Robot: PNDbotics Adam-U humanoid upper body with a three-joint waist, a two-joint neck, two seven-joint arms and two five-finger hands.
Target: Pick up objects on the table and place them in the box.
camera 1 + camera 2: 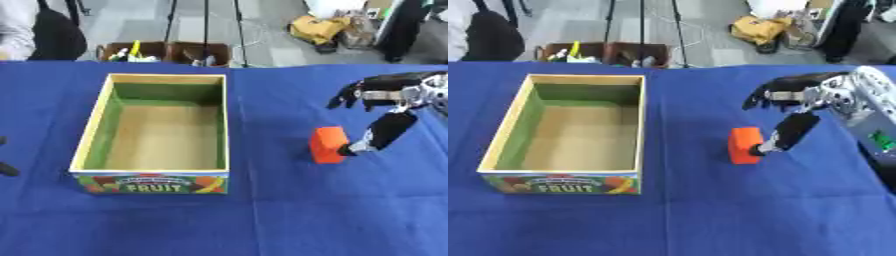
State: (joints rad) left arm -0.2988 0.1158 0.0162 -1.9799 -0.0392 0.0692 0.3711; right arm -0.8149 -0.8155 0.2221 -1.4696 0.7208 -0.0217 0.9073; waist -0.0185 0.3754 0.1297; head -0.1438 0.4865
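An orange block [328,145] stands upright on the blue table, right of an open cardboard box [96,125] with green inner walls and a FRUIT label on its front. My right hand [398,95] comes in from the right, just above and to the right of the block. Its fingers are spread over the block and its thumb [791,131] hovers near the block's right side; nothing is gripped. Nothing shows inside the box. Only dark fingertips of my left hand [6,169] show at the left edge.
The blue cloth table [289,215] stretches wide in front of the box and block. Beyond its far edge stand brown crates [166,51] with small items, tripod legs, and a yellow bag [756,27] on the floor.
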